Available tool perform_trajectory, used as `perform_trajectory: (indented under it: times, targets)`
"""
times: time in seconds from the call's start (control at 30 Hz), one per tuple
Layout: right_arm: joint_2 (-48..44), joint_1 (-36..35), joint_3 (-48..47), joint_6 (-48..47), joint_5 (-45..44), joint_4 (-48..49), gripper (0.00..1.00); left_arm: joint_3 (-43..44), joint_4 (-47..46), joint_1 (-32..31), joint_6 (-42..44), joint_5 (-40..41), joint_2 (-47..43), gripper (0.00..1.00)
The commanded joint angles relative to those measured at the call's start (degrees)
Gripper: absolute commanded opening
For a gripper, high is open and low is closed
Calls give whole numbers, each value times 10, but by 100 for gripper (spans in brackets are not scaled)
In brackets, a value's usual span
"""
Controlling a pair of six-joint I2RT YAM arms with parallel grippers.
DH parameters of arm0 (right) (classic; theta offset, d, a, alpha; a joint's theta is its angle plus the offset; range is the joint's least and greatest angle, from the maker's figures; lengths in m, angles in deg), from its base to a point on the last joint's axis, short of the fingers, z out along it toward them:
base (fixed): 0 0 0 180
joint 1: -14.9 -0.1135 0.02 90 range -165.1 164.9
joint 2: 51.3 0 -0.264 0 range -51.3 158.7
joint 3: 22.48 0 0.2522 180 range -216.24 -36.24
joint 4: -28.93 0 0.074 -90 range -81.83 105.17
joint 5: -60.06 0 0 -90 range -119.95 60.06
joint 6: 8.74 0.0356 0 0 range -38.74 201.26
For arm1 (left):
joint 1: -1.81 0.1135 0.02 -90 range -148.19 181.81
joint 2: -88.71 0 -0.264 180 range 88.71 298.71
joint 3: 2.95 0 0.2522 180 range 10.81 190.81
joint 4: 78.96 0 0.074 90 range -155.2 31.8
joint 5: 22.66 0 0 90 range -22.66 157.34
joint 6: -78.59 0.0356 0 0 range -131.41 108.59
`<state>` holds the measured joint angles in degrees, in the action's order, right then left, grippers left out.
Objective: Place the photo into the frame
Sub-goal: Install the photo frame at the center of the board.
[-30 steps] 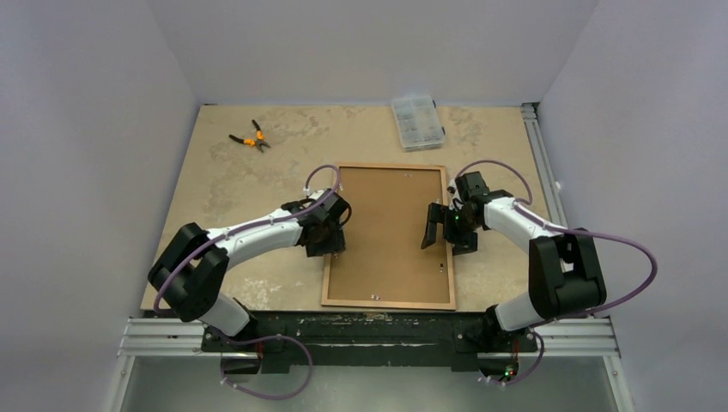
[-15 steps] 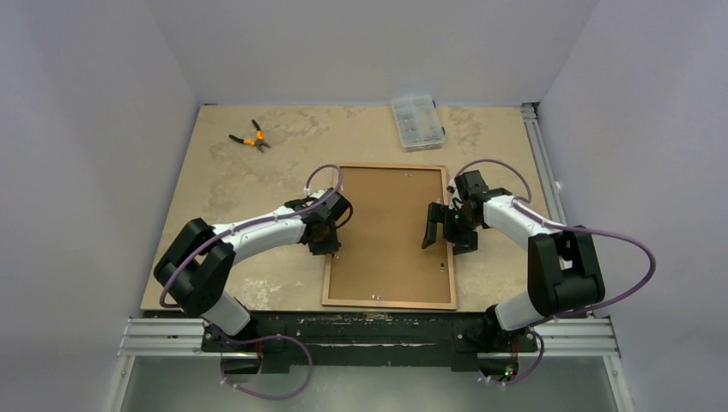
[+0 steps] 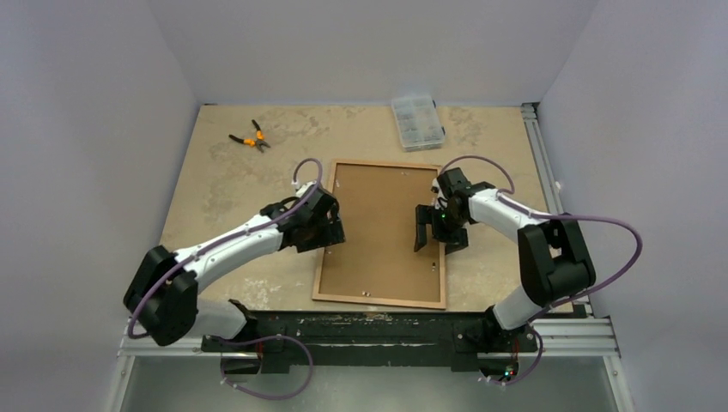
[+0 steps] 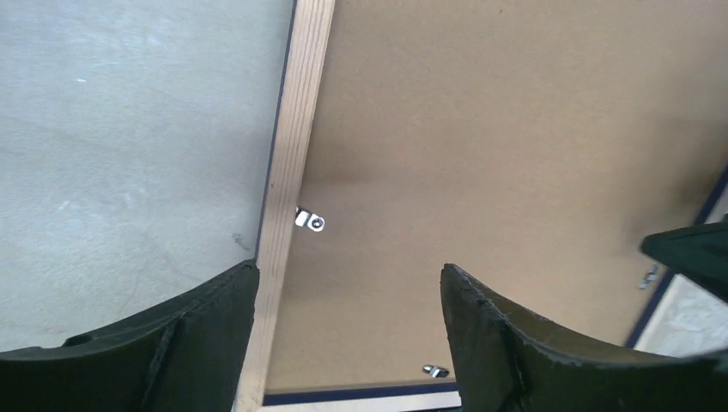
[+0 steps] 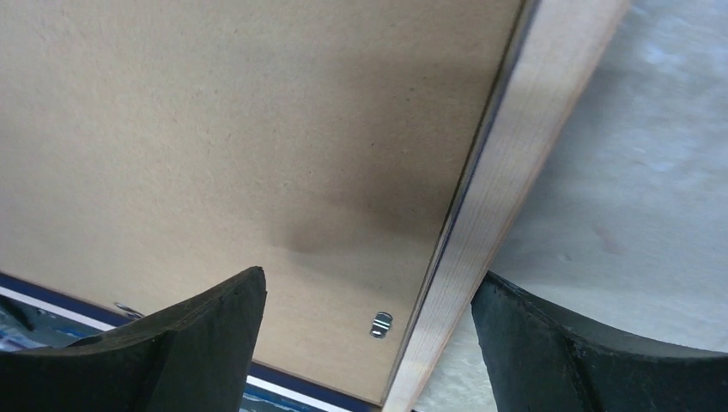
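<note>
The table (image 3: 257, 146) carried the frame (image 3: 378, 301) at its centre, lying face down with the light wood side up. The brown backing board (image 3: 378, 232) sat inside the rails. The photo was not visible in any view; whether it lay under the board could not be told.

The left gripper (image 3: 330, 233) hung at the frame's 9 o'clock rail, fingers spread and holding nothing, with the rail just inside one finger in the left wrist view (image 4: 348, 270). The right gripper (image 3: 422, 232) hung at the 3 o'clock rail, fingers likewise spread wide to either side of the rail and empty (image 5: 367, 275).

A clear parts box (image 3: 417, 111) lay at 12 o'clock and orange-handled pliers (image 3: 250, 137) at 11 o'clock, both well apart from the frame.

Small metal turn clips (image 4: 311, 221) (image 5: 380, 324) sat along the inner rail edges.

Judged step: work on the back of the frame. The next move probably calls for both grippers to close on the frame's side rails.
</note>
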<state>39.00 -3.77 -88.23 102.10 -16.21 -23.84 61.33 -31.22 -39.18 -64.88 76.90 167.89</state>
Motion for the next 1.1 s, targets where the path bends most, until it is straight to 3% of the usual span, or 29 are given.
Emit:
perform_trajectory:
  times: [0.0, 0.2, 0.5, 0.87, 1.07]
  targets:
    - [33, -60, -36, 18, -7, 41, 86, -50, -14, 46, -8, -28, -75, 77]
    - [57, -135, -95, 29, -116, -7, 86, -94, 6, 96, 4, -14, -111, 78]
    - [12, -152, -34, 56, -159, -7, 86, -94, 49, 106, 26, 36, -74, 83]
    - [2, -164, -5, 64, -162, -8, 64, -103, 60, 123, 36, 42, -81, 85]
    - [-6, -171, 7, 68, -163, -12, 42, -121, 67, 160, 47, 33, -112, 87]
